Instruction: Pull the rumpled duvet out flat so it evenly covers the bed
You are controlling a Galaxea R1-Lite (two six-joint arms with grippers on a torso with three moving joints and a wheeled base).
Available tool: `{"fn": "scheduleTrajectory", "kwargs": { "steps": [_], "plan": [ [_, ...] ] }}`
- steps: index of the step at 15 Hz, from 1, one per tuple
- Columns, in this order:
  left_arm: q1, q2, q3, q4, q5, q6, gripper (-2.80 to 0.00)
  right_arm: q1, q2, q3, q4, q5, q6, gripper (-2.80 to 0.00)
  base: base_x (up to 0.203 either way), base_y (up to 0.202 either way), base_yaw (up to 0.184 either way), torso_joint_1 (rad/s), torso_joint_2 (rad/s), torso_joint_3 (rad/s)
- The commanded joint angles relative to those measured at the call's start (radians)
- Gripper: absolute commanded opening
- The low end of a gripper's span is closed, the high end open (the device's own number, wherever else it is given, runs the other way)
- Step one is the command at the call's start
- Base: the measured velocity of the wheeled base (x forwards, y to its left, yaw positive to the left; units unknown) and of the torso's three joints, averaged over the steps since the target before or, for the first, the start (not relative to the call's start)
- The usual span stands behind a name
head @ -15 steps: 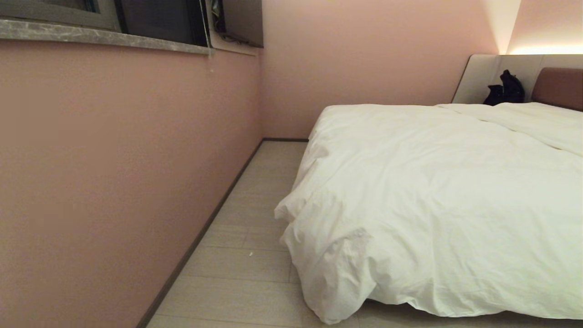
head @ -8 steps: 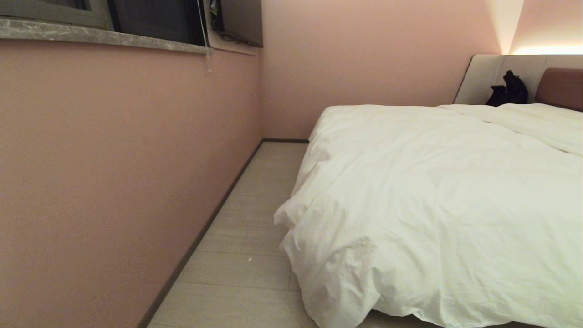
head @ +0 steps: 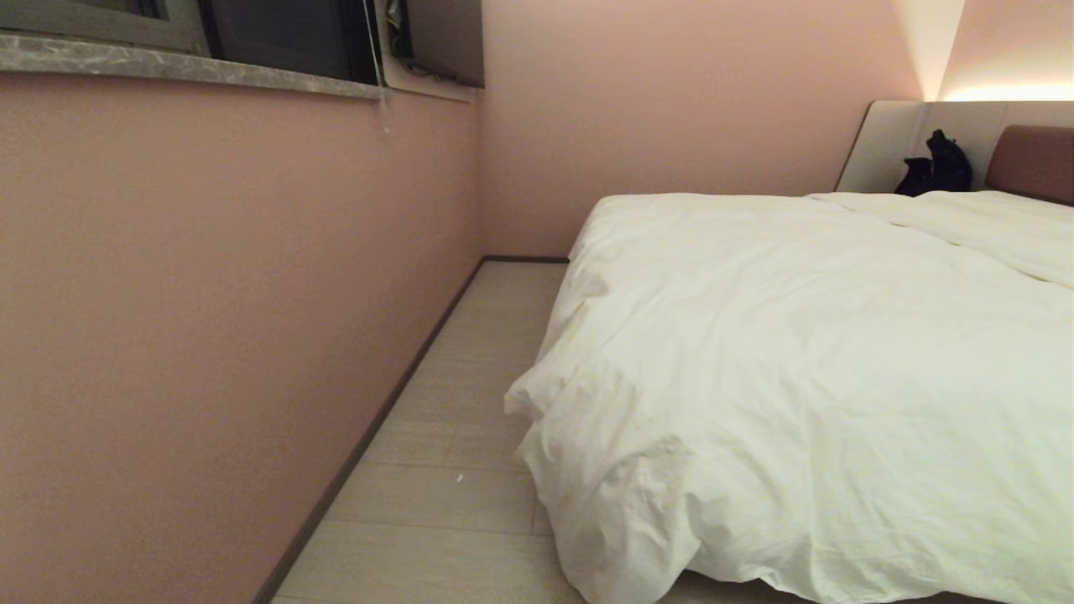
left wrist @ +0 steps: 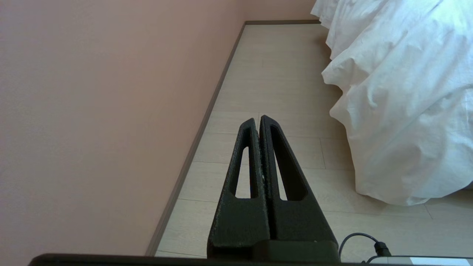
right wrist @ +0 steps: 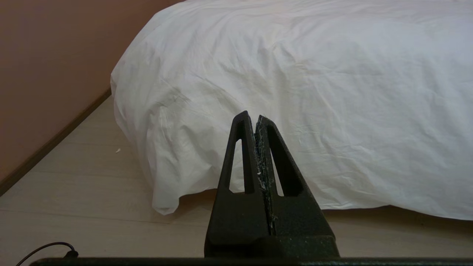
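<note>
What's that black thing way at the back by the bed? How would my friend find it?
Start at the wide low bed under its puffy white duvet and look toward the brownish-red padded headboard. Beside it stands a light grey surround panel, with a small black lumpy thing against it. It is the only dark thing among white, grey and pink.

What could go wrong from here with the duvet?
The duvet corner hangs bunched to the floor by the wall; a pull elsewhere may leave it sagging. Both grippers, left and right, are shut and apart from the cloth, so any grasp needs opening first. The narrow aisle may cramp the left arm.
</note>
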Motion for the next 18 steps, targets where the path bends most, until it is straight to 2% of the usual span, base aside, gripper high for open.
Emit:
{"fn": "scheduleTrajectory", "kwargs": {
  "steps": [1,18],
  "plan": [
    [0.000,0.000,0.000,0.001,0.000,0.001,-2.80,0.000,0.001,0.000,0.000,0.000,0.000,-2.80,0.000,0.000,0.000,0.000,0.00,0.000],
    [0.000,0.000,0.000,0.001,0.000,0.000,-2.80,0.000,0.000,0.000,0.000,-0.010,0.009,-2.80,0.000,0.000,0.000,0.000,0.00,0.000]
  ]
}}
